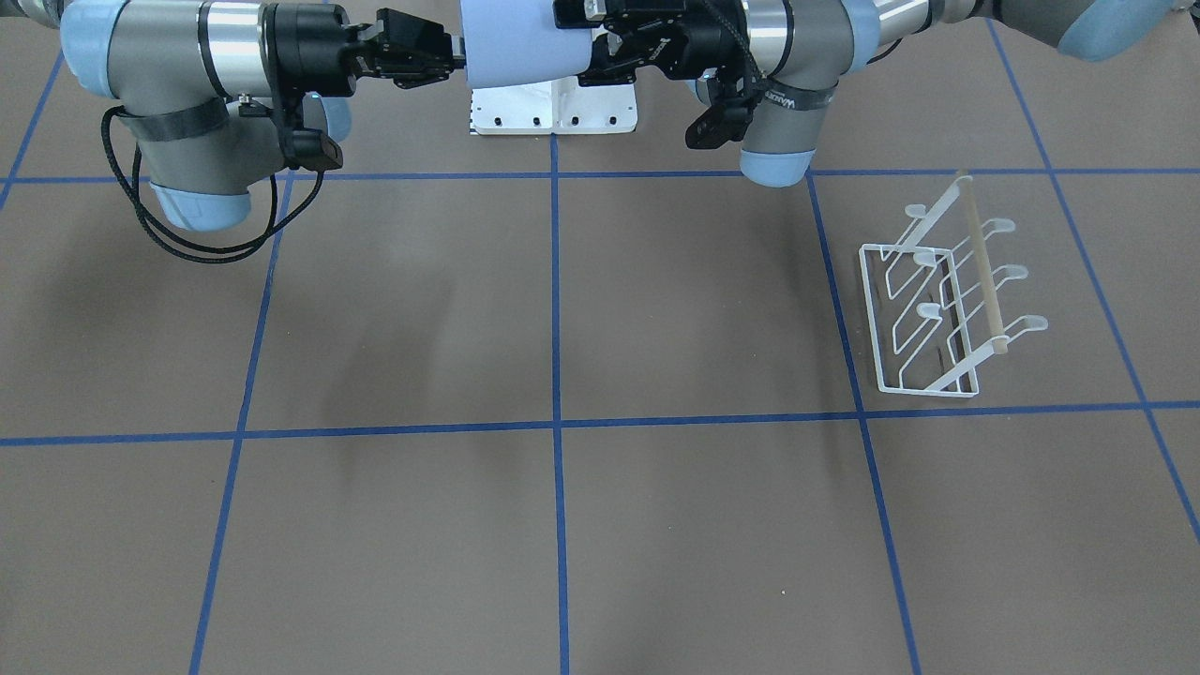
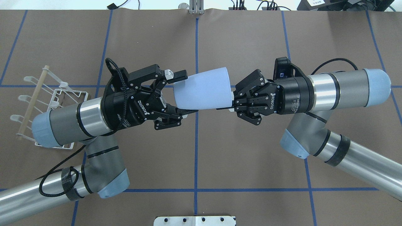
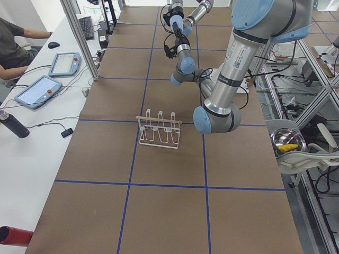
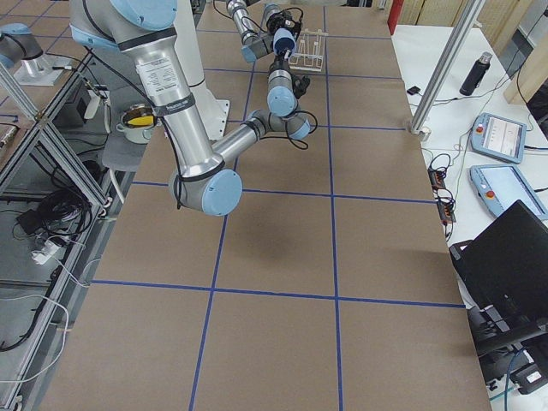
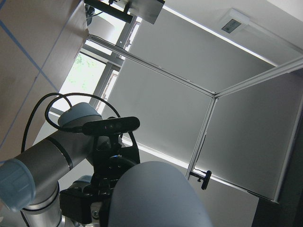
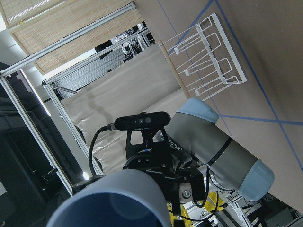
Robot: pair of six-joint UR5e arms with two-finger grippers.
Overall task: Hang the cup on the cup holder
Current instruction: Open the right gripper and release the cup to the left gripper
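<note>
The pale blue cup (image 2: 202,89) is held level in mid-air between my two grippers, high above the table's middle. My right gripper (image 2: 230,102) is shut on its wide rim. My left gripper (image 2: 185,94) straddles its narrow base, wide open, with a finger on each side. The front view shows the same: the cup (image 1: 525,42) is between the right gripper (image 1: 457,62) and the left gripper (image 1: 586,42). The left wrist view shows the cup's outside (image 5: 156,198). The right wrist view looks into its mouth (image 6: 118,198). The white wire cup holder (image 2: 67,92) with its wooden rod stands on the table at the far left, partly under my left forearm.
The cup holder (image 1: 984,272) stands upright on brown paper marked with a blue tape grid. The white bolted robot pedestal (image 1: 553,108) is at the table's robot side. In the exterior left view an operator (image 3: 16,42) sits at a side desk with tablets.
</note>
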